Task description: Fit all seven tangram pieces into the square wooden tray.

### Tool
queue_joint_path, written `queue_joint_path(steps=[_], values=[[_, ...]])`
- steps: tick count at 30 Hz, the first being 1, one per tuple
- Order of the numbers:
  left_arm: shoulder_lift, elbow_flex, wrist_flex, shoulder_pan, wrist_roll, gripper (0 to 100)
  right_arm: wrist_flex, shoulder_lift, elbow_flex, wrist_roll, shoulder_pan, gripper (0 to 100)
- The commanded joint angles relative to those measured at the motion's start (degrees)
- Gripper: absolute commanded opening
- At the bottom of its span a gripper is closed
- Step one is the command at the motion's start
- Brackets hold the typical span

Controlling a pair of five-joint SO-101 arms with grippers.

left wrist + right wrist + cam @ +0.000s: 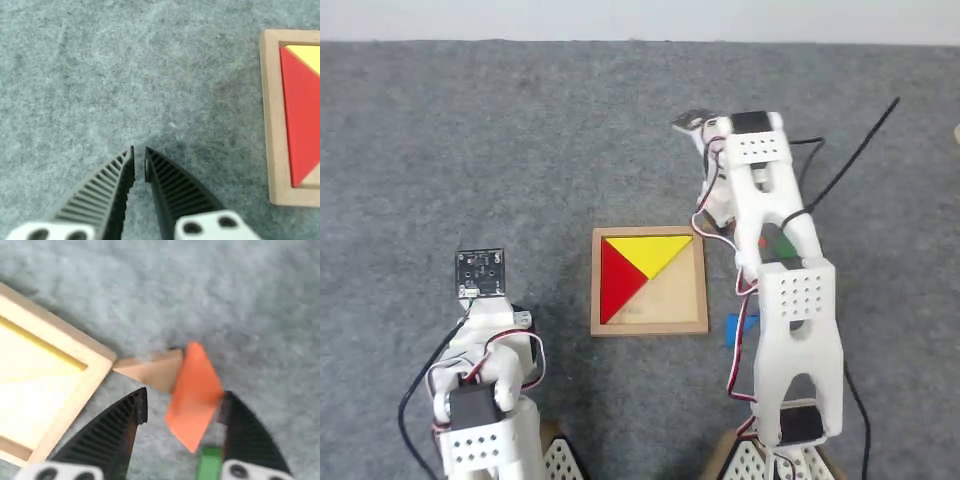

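The right gripper (185, 392) stands spread wide just right of the square wooden tray (597, 290). The orange parallelogram piece (196, 390) lies flat between its fingers, long axis running along them rather than across, so a plain closing would likely take it by its narrow width. A pale wooden triangle piece (152, 371) sits between the orange piece and the tray's corner, seemingly touching both. The left gripper (139, 150), drawn almost together and empty, hangs well left of the tray, so the right arm is much the nearer.
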Motion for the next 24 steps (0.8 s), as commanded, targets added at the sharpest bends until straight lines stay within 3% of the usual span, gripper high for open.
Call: queue_joint_path(steps=[1, 8, 14, 24], values=[[-1.05, -0.31, 0.18, 0.35, -0.26, 4, 0.75, -6.29, -1.49, -2.46, 0.22, 28.1], [-1.05, -0.31, 0.18, 0.35, -0.26, 4, 5.85, -12.44, -1.41, -2.29, 3.03, 28.1], [-1.05, -0.31, 0.18, 0.35, -0.26, 4, 6.11, -13.41, 2.20, 2.37, 8.75, 28.1], [-1.05, -0.31, 0.18, 0.35, -0.26, 4, 1.63, -14.73, 5.80, -1.49, 4.62, 28.1]])
